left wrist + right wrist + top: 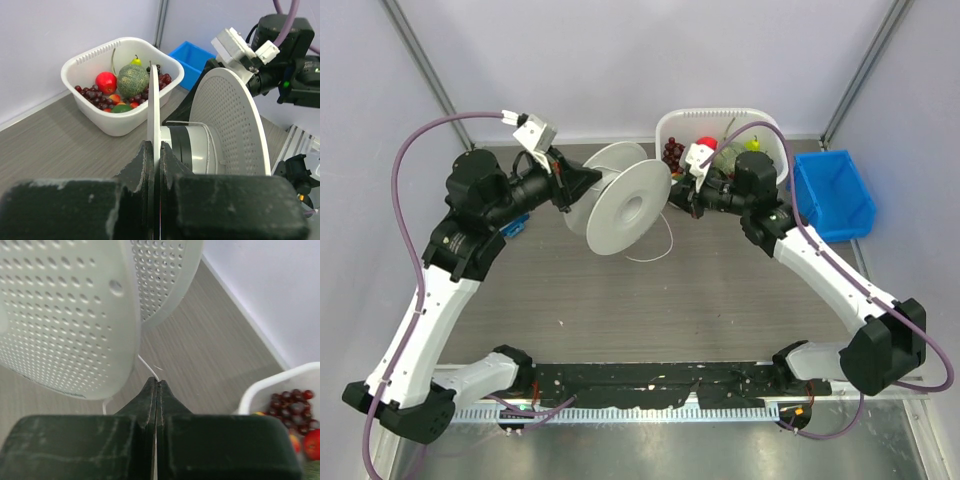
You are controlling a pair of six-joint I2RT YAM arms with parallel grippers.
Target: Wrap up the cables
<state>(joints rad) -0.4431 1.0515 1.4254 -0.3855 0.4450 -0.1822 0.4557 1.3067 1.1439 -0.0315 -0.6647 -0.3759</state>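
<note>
Above the worktop (720, 310), left claw (155, 149) is clamped on a spool (630, 205) flange, right claw (157, 384) pinching the thin white cable (146, 364).

Top camera looks down from behind the arm bases, taking in the whole desk (720, 300). Left wrist view peers over its fingers (135, 172) toward the basket (85, 112). Right wrist view sits tight against the spool (65, 315), which shows in all three views.

A translucent white round plastic spool (620, 200) with perforated flanges is turned on edge over the grey wood-grain table (670, 300). Behind it, a white plastic basket (720, 110) holds a red apple (105, 81), a netted green melon (132, 80) and dark grapes (92, 96). A blue plastic bin (835, 195) sits just beside the basket.
</note>
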